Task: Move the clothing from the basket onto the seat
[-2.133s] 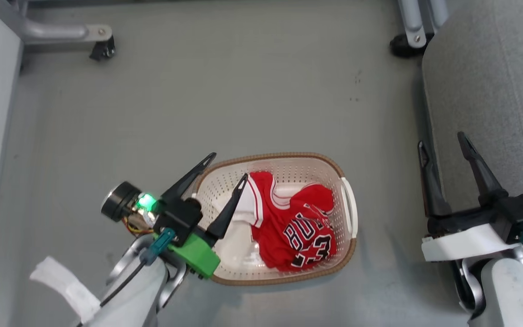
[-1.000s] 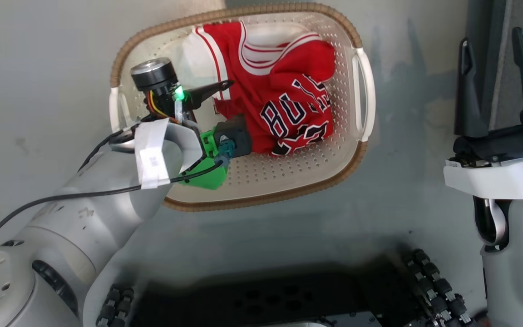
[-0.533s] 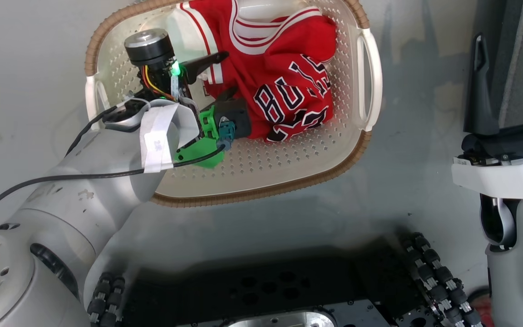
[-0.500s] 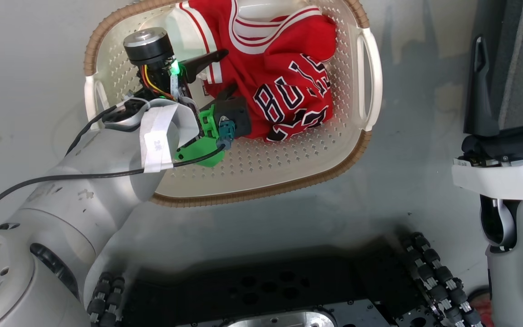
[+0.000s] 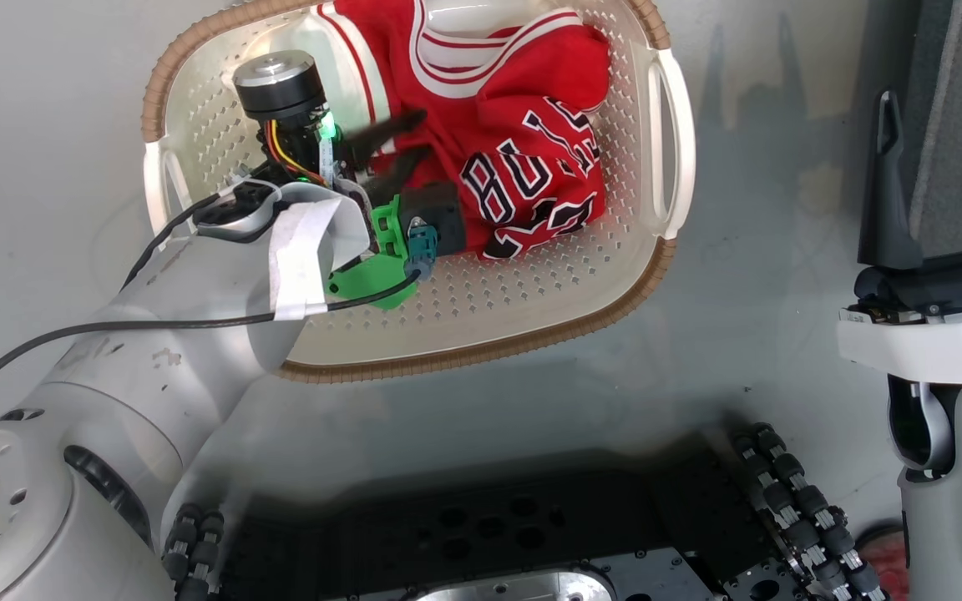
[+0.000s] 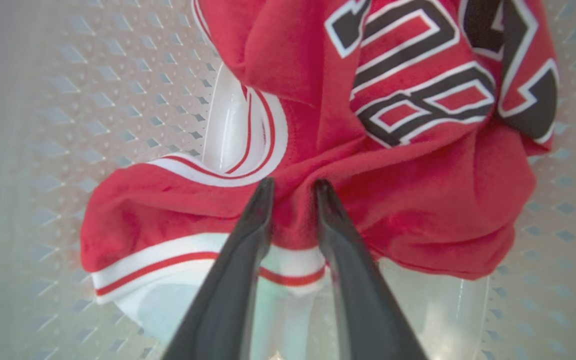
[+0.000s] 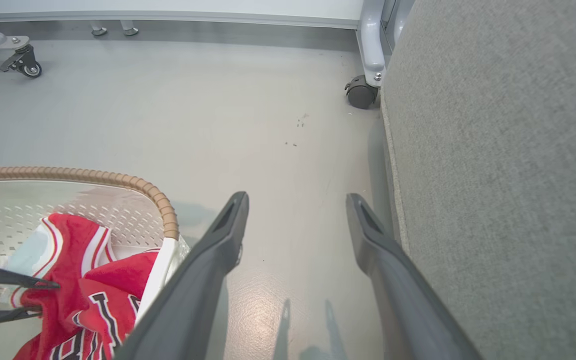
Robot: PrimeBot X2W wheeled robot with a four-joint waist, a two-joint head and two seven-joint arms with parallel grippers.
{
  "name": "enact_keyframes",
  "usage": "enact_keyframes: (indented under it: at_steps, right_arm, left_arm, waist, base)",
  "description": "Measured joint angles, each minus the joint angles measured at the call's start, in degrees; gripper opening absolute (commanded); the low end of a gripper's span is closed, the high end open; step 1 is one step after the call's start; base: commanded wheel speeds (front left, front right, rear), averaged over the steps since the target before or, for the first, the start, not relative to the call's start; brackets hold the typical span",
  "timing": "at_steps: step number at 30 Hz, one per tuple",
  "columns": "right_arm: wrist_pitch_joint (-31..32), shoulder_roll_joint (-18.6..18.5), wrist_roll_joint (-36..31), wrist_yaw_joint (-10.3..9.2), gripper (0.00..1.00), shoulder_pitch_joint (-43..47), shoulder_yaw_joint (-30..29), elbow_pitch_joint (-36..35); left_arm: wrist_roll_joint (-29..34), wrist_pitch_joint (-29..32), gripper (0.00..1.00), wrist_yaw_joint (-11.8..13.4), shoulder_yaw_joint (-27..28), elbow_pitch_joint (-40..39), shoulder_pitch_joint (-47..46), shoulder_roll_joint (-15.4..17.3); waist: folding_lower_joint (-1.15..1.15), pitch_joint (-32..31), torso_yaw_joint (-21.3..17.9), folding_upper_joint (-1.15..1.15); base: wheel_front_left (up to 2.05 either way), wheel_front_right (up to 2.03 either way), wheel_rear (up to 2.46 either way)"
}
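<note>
Left fingers (image 6: 245,240) closer together than before, around red "BULL"-lettered clothing (image 6: 418,210)

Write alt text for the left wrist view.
The left gripper pinches a fold of a crumpled red jersey between its two dark fingers. The jersey, with white stripes and black-and-white lettering, lies in a white perforated basket.

I see a smooth grey floor (image 5: 72,125) carrying everything. The basket (image 5: 481,355) sits flat on it, with a strip of bare floor between it and the seat (image 7: 508,150) to the right. A black caster (image 7: 360,95) rests just beside the seat's far corner, and another caster (image 7: 25,67) stands far left.
</note>
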Motion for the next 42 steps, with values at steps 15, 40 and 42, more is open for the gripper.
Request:
enact_keyframes:
  at_steps: [15,40,42]
  right_arm:
    - [0.0,0.0,0.5,0.0,1.0,-2.2,-0.3,0.6]
    - [0.0,0.0,4.5,0.0,1.0,9.0,1.9,10.9]
    - [0.0,0.0,5.1,0.0,1.0,10.6,2.7,11.9]
  left_arm:
    - [-2.4,0.0,0.0,1.4,1.6,-6.2,0.2,0.0]
    - [-13.2,0.0,0.0,8.8,24.2,-40.7,37.9,4.4]
    - [-13.3,0.0,0.0,8.6,26.6,-42.2,40.7,4.1]
  waist:
    - [0.0,-0.9,1.1,0.0]
    - [0.0,-29.5,2.8,0.0]
    - [-0.01,-32.7,3.0,0.0]
  base:
    - [0.0,0.0,0.0]
    - [0.0,0.0,0.0]
    - [0.0,0.0,0.0]
